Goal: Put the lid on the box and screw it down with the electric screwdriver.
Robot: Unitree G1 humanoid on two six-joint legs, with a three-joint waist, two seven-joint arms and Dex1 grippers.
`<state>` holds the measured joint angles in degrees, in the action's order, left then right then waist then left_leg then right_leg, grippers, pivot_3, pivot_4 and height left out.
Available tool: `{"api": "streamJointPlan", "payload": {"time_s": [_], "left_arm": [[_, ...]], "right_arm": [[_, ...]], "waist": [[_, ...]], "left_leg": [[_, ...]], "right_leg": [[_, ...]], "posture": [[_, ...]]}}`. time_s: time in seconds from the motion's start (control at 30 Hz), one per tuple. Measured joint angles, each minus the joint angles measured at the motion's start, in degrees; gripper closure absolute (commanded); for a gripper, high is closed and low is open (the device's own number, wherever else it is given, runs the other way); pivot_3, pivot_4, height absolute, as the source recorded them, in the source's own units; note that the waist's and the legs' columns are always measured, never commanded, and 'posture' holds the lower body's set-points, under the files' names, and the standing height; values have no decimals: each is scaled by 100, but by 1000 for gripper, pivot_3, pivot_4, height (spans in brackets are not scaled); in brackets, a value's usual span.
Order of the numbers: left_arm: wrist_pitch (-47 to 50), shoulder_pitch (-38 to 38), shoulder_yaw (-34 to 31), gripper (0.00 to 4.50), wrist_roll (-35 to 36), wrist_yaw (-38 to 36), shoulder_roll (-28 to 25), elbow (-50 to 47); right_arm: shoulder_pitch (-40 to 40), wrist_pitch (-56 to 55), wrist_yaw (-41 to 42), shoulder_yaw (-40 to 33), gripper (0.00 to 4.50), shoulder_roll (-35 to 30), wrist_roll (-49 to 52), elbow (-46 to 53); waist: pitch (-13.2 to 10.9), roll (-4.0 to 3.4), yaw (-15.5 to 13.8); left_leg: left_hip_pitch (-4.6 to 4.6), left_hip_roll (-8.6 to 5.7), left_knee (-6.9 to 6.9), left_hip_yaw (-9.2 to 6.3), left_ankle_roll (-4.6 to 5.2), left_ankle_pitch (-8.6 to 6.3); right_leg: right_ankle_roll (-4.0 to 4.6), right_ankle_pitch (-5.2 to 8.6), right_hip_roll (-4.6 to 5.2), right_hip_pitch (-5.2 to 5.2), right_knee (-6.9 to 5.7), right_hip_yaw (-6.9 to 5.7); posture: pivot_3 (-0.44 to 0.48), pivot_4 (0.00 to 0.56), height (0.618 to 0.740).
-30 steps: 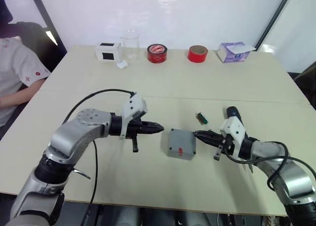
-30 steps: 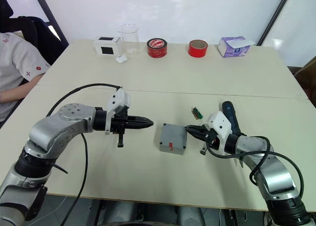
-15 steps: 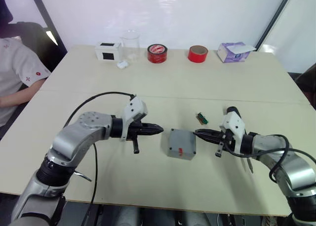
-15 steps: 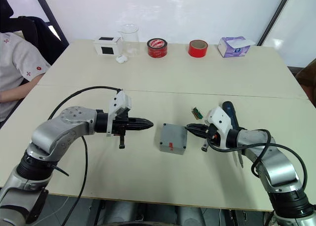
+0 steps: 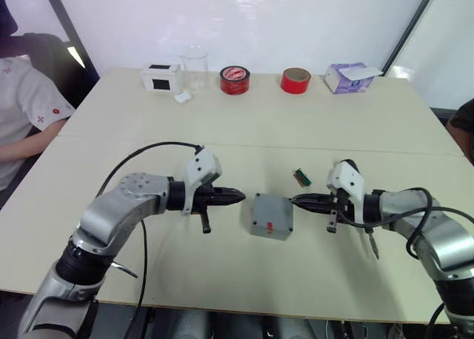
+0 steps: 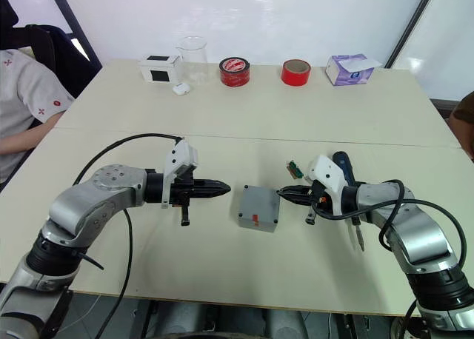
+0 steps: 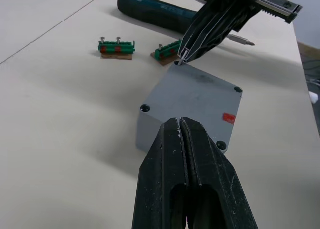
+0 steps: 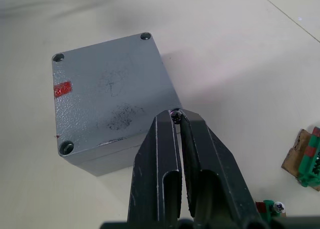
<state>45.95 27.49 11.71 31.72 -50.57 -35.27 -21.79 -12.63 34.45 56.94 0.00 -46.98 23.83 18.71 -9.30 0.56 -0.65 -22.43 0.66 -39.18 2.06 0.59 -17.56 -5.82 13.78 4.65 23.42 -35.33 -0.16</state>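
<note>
While the lid is already sitting closed on the box at the middle of the tabletop, the right claw is pinching a small screw and has stayed still over the last second with its tips touching the lid's nearest corner hole. That is suggesting the screw is being seated, with driving not yet begun. The left claw is clenched on nothing, hovering just beside the box at its 9 o'clock, as near as before. The electric screwdriver is lying untouched on the tabletop at the box's 3 o'clock, partly under the right arm. Two green terminal blocks are resting near the box at 1 o'clock, crowding the right claw's approach a little. Open room is stretching toward 6 o'clock and 12 o'clock; the tapes, beaker and tissue box are standing well apart along the far edge.
</note>
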Motion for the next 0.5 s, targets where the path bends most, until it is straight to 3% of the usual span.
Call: {"api": "streamJointPlan", "payload": {"time_s": [0.27,0.43,0.47,0.5], "left_arm": [[0,-81,-1,4500,5,110,62,-96],[0,-89,-1,4500,7,177,115,-96],[0,-90,-1,4500,7,194,116,-96],[0,-90,-1,4500,8,205,120,-96]], "right_arm": [[-266,34,208,173,4377,-165,-14,-125],[-328,65,304,243,2912,-198,-35,-156],[-346,73,306,272,2364,-197,-38,-158],[-358,81,306,285,2086,-196,-38,-158]], "waist": [[0,0,1],[0,0,0],[0,0,-1],[0,0,-1]], "left_leg": [[0,1,0,0,0,0],[0,1,0,0,0,0],[0,0,0,0,0,0],[0,1,0,0,0,0]], "right_leg": [[-2,-1,0,0,0,0],[-1,-1,0,0,0,0],[-2,-1,1,0,0,0],[-1,-1,1,0,0,0]], "posture": [[0,150,740],[0,150,740],[0,150,740],[0,150,740]]}}
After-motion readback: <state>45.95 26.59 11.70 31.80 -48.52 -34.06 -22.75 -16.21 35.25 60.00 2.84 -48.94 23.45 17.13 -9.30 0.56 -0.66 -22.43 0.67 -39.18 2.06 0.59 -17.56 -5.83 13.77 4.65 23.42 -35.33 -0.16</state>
